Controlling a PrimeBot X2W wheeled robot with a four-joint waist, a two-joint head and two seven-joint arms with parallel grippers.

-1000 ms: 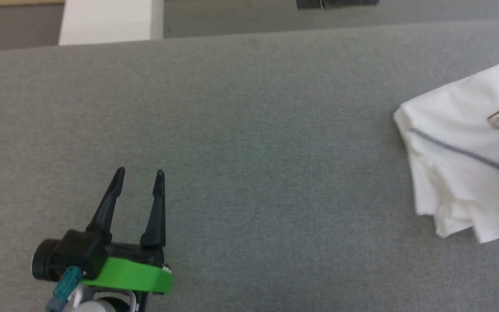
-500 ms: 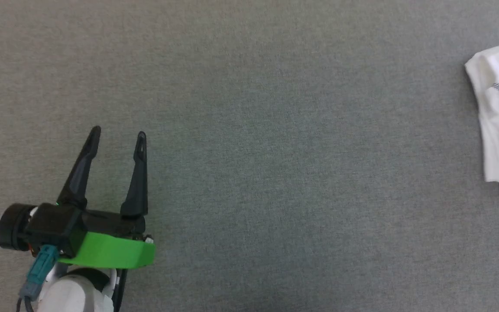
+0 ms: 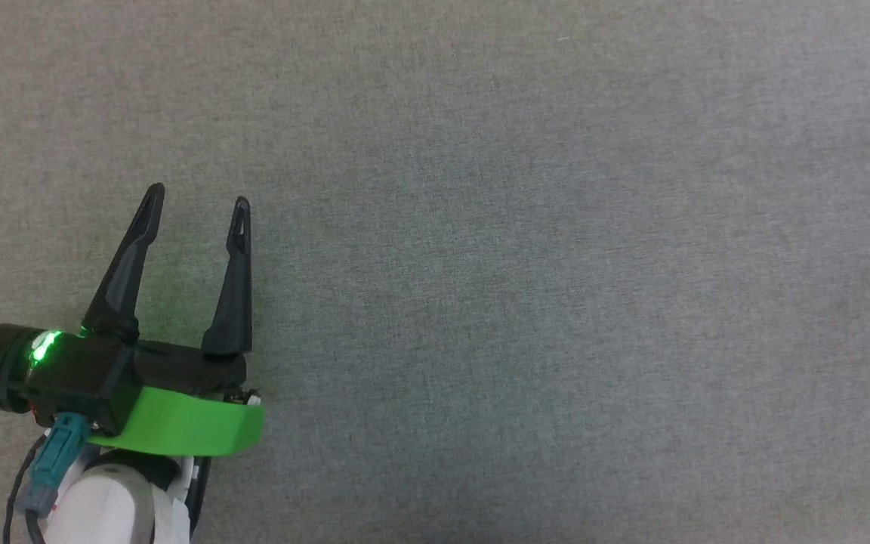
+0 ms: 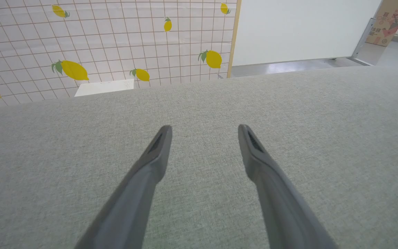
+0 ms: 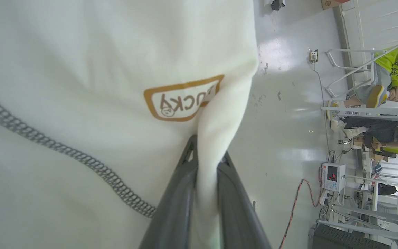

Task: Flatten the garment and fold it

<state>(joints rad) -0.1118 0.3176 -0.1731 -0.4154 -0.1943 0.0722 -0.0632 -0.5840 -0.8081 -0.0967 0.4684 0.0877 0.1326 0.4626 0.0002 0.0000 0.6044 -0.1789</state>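
Grey cloth counter [image 3: 526, 264] runs to its far edge, with a lemon-print wall [image 4: 98, 41] and white box [image 4: 104, 87] beyond. Over it the left hand [image 3: 198, 196] is released; the right hand [image 5: 207, 152] is clenched on the garment [image 5: 81, 52] (glossy floor [image 5: 288, 121] behind).

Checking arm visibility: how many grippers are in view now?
2. The left gripper is at the head view's lower left, open over the grey surface; the right gripper is in its wrist view, pinching the garment beside its logo patch.

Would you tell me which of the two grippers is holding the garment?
The right gripper: its fingers pinch a fold of the white garment, whereas the left gripper stands open and empty.
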